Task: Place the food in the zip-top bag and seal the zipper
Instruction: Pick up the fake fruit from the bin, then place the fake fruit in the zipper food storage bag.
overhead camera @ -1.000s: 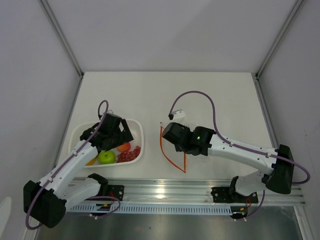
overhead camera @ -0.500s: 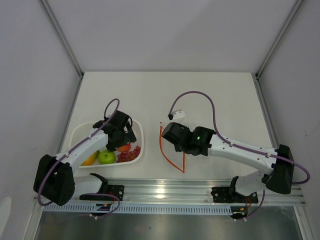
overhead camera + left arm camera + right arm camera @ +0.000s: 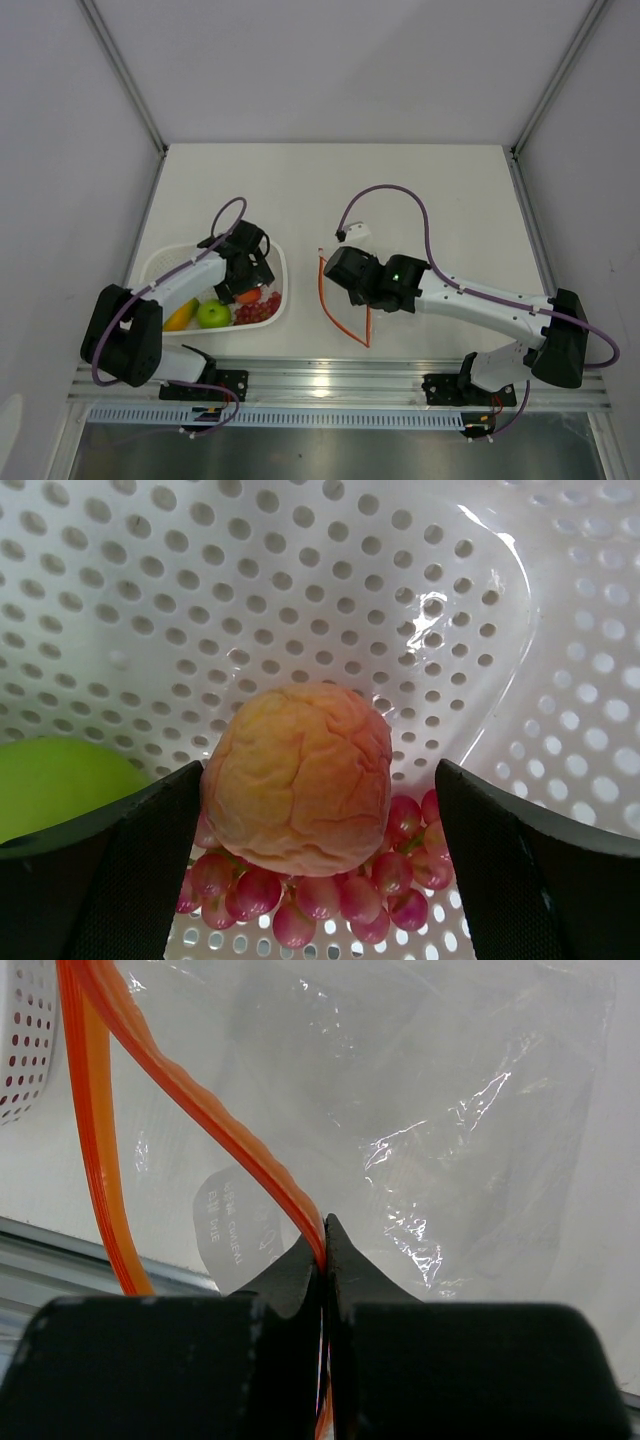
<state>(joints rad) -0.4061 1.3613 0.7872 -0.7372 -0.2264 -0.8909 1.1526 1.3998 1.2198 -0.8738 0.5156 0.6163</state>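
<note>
From my overhead feed the left end effector [image 3: 250, 278] sits low inside the white perforated basket [image 3: 281, 262] at the near left of the table [image 3: 450, 200]. On its wrist camera I see it spread wide, with the peach [image 3: 298, 776] between its two fingers [image 3: 140, 850] and nothing gripped. One finger is just beside the fruit and the other shows a clear gap. I cannot tell whether either pad touches it. The peach rests on top of the grapes [image 3: 340, 895], and the green apple [image 3: 55, 785] lies off to one side on the basket floor [image 3: 300, 580]. Overhead, the apple [image 3: 212, 314] is near the basket's front edge, between the mango [image 3: 180, 318] and the grapes [image 3: 257, 311]. All four fruits are in the basket and none are in the bag. The zip-top bag [image 3: 430, 1110] lies on the table just to the right of the basket, clear and crinkled, with its mouth gaping. My right end effector [image 3: 323, 1250] is pinched fully closed on one strand of the zipper [image 3: 200, 1090], holding that strand up off the other one. In the overhead view the zipper [image 3: 322, 290] makes an orange loop beside the right end effector [image 3: 335, 272].
</note>
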